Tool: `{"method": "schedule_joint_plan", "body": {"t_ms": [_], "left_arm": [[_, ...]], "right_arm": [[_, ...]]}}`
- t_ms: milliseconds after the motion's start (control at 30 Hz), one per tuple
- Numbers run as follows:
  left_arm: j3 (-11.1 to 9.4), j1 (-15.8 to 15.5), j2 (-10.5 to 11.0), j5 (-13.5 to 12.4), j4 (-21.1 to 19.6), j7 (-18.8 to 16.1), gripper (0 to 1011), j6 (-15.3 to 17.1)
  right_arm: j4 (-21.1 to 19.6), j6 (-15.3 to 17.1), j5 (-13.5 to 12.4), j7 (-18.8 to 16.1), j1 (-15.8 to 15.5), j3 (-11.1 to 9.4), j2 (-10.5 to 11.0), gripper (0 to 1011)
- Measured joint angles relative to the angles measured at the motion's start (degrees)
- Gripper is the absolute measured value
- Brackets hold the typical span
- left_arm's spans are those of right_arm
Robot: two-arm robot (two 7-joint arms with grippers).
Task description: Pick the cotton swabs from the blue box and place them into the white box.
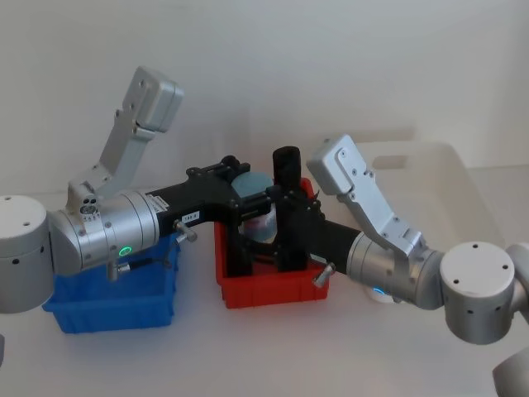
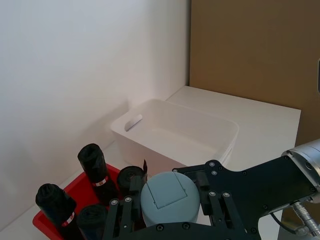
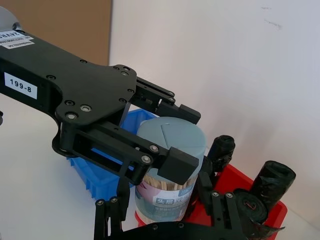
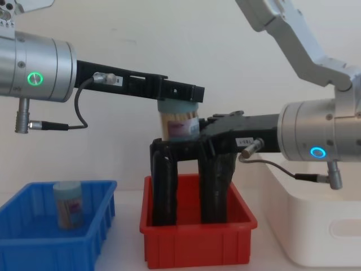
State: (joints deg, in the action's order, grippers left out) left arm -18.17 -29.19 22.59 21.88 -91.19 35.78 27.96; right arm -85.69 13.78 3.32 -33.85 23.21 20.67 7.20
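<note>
Left tool [image 4: 179,96] clamps the top of a cotton swabs tub [image 4: 177,125] above the red bin [image 4: 197,243]; right tool [image 3: 161,197] surrounds its base, grip unclear.

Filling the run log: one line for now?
left gripper: shut on cotton swab tub, above red bin | right gripper: at tub | blue box: second tub inside

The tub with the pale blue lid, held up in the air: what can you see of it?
The tub is a small clear plastic cylinder, upright, with a pale blue round lid, pale sticks packed inside and a colourful label round its lower half. It hangs above the red bin. The left gripper is clamped on its lid end; the right gripper flanks its lower body, grip unclear.
</note>
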Motion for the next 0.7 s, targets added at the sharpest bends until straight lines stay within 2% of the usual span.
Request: {"method": "schedule_joint_plan", "body": {"t_ms": [267, 367, 567, 667, 700], "left_arm": [[0.03, 0.00, 0.02, -0.02, 0.00, -0.02, 661, 0.00], [0.02, 0.00, -0.01, 0.01, 0.00, -0.01, 683, 0.00], [0.00, 0.00, 0.00, 0.02, 0.00, 0.00, 873, -0.01], [0.00, 0.00, 0.00, 0.02, 0.00, -0.01, 954, -0.01], [0.00, 0.00, 0.00, 0.02, 0.00, -0.01, 954, -0.01]], "right_arm": [[2.32, -1.56, -0.15, -0.98, 1.34, 0.32, -0.75, 675], [2.88, -2.09, -0.24, -1.25, 1.68, 0.52, -0.90, 668], [3.57, -2.87, -0.45, -1.51, 2.06, 0.82, -1.06, 667], [3.79, -3.11, -0.52, -1.52, 2.16, 0.88, -1.07, 667], [3.83, -3.14, -0.53, -1.52, 2.17, 0.89, -1.06, 667]]}}
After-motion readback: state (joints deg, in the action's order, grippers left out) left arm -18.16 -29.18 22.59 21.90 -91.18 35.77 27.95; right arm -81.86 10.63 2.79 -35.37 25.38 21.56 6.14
